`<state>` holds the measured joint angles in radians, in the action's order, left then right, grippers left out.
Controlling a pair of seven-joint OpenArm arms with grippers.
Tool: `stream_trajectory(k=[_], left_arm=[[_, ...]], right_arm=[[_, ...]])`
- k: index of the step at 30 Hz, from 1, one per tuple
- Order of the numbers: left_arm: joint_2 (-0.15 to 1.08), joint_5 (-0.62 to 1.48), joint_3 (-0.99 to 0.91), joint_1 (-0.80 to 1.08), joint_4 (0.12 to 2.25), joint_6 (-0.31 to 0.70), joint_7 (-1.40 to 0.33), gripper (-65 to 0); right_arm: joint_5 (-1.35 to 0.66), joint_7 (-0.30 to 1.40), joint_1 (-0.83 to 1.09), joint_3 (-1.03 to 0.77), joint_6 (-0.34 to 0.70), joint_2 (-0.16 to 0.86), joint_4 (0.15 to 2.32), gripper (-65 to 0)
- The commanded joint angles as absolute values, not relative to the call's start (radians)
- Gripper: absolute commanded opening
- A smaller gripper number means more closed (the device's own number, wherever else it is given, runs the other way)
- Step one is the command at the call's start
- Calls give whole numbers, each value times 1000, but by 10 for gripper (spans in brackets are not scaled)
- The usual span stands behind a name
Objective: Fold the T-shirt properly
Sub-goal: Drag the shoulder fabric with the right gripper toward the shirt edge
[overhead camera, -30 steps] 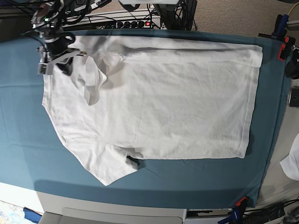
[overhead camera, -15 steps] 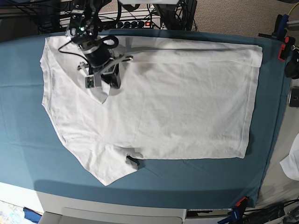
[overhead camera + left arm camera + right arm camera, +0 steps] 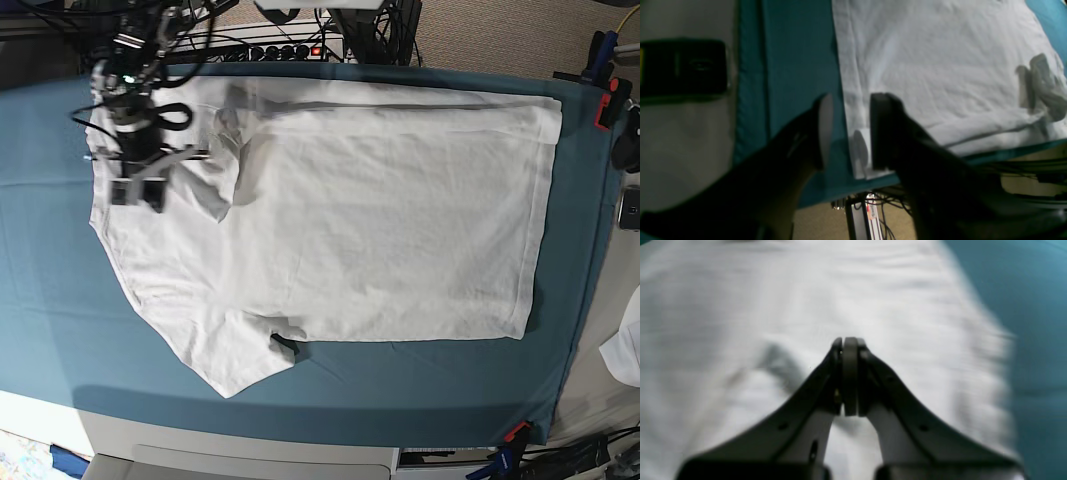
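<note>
The T-shirt [image 3: 350, 220] lies spread flat across the middle of the base view on the teal cloth [image 3: 60, 290] that covers my worktop, its straight hem toward the right of the frame and one sleeve pointing to the lower left.

My right claw [image 3: 138, 192] hangs over the shirt's upper left part, near the collar end. In the right wrist view my right claw [image 3: 849, 350] has its two tips pressed flat together with nothing between them, white cloth blurred beneath.

My left claw [image 3: 848, 130] shows partly at the right edge of the base view. In the left wrist view its tips stand spread apart, straddling the shirt's hemmed edge near a corner, gripping nothing. A dark flat device [image 3: 683, 68] lies at the upper left of that frame, off the cloth.
</note>
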<state>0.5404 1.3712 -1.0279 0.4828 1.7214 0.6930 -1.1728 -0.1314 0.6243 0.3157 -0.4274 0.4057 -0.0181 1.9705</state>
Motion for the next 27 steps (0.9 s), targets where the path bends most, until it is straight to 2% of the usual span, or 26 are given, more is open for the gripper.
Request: stream_trajectory(k=[1, 5, 11, 23, 27], left_arm=[[563, 1391, -1037, 484, 1734, 698, -1151, -444], [563, 1391, -1037, 484, 1734, 698, -1151, -444], [562, 1391, -1037, 485, 1734, 698, -1150, -444], [562, 1391, -1037, 484, 1734, 698, -1124, -443], [562, 1391, -1037, 482, 1734, 698, -1124, -444]], right_arm=[[-160, 606, 311, -462, 403, -1, 1988, -650], [-275, 637, 311, -610, 410, 32, 1988, -650], [-442, 681, 326, -756, 494, 34, 1988, -650], [-506, 681, 352, -781, 509, 33, 1988, -650], [-508, 681, 352, -781, 558, 33, 1988, -650]])
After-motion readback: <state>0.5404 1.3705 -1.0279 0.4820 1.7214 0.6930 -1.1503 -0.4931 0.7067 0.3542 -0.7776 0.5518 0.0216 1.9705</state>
